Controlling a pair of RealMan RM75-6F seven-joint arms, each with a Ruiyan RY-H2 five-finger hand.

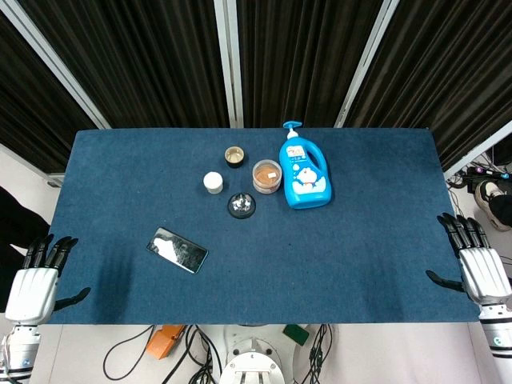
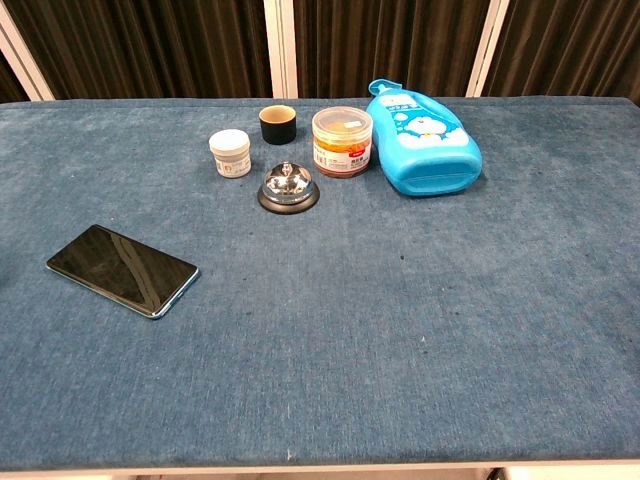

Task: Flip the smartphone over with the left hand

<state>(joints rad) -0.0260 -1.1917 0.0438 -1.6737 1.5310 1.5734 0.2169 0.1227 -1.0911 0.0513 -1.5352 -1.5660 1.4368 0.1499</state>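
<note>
Both hands empty with fingers spread, left hand [image 1: 32,290] and right hand [image 1: 482,272] off table [image 1: 120,176] edges, smartphone [image 1: 177,250] screen-up, well apart from left hand.

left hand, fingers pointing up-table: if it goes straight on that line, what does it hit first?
Probably nothing: the left hand sits off the table's left edge, and its line looks free. The smartphone lies well to its right.

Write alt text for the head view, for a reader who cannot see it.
A dark smartphone lies flat, glass up, on a blue table, nearer the robot's open left hand at one edge than its open right hand at the other. Farther back, a blue bottle lies flat beside three small jars and a call bell.
</note>
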